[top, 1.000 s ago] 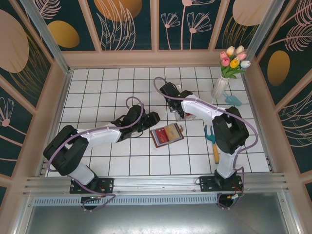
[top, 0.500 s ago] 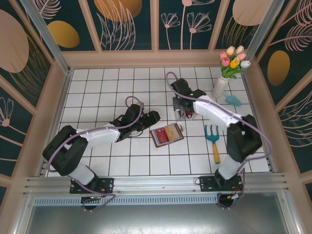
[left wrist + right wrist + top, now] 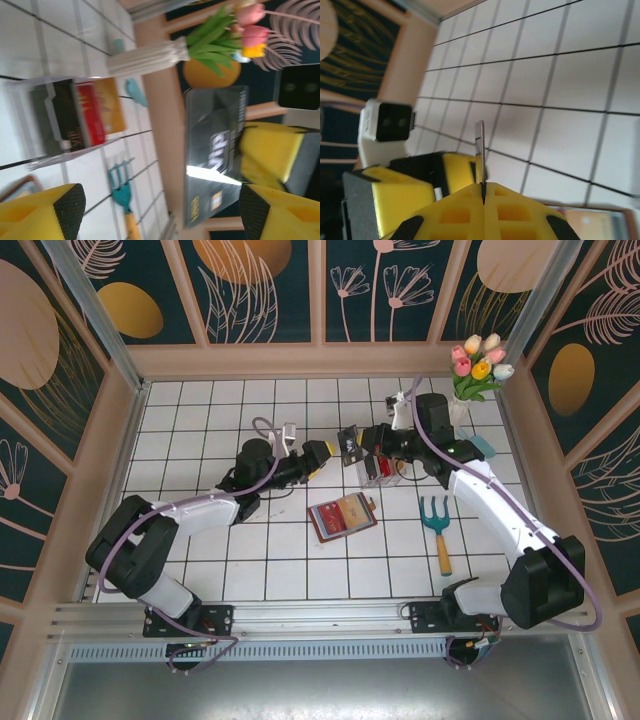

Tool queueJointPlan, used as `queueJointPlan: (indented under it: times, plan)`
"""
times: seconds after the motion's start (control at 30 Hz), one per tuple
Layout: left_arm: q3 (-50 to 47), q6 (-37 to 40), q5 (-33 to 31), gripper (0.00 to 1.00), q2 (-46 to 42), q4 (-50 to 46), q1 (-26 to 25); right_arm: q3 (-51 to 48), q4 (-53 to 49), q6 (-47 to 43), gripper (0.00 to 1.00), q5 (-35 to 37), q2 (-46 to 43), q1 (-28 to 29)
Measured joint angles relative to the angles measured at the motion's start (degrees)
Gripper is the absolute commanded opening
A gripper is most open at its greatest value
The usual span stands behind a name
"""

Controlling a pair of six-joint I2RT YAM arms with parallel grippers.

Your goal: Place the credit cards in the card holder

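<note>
Credit card [image 3: 215, 150], black, is pinched edge-on between the closed yellow fingers of the right gripper [image 3: 483, 190] and held upright above the tiles. The left gripper [image 3: 318, 454] faces it just beside, jaws spread wide with nothing between them. In the left wrist view its two fingertips [image 3: 70, 202] sit either side of the card's dark face. Whether they touch the card cannot be judged from these angles; they look to be apart. Next to the right gripper, a clear tray [image 3: 380, 472] holds more cards standing on edge: a black one, a red one [image 3: 90, 117] and an orange-gold one. The card holder [image 3: 342, 516] lies open and flat on the tiled table [image 3: 200, 420], nearer the arm bases and apart from both grippers. To its right lies a green hand rake [image 3: 437, 525]. A white vase of tulips [image 3: 460, 405] stands at the far right corner, with a small blue trowel [image 3: 482, 445] beside it.
</note>
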Motion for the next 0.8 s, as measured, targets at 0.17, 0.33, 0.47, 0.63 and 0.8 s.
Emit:
queueJointPlan:
  times: [0.17, 0.33, 0.47, 0.63, 0.8]
  plan:
    - [0.8, -4.0, 4.3, 0.73, 2.1, 9.5, 0.0, -0.7, 4.3, 2.4, 0.0, -7.3, 0.1, -0.3]
    - [0.8, -7.3, 6.7, 0.34, 3.4, 15.4, 0.0, -1.2, 6.9, 3.8, 0.0, -9.9, 1.4, -0.4]
    - [0.8, -8.9, 7.1, 0.12, 3.4, 16.9, 0.0, -2.2, 7.3, 4.6, 0.0, -9.8, 2.4, -1.0]
    - [0.4, -10.0, 7.2, 0.03, 3.5, 16.8, 0.3, -3.2, 9.6, 5.4, 0.3, -10.6, 2.5, -1.2]
    - [0.3, -11.0, 7.5, 0.04, 3.5, 18.2, 0.3, -4.9, 11.9, 6.8, 0.43, -13.4, 3.1, -1.5]
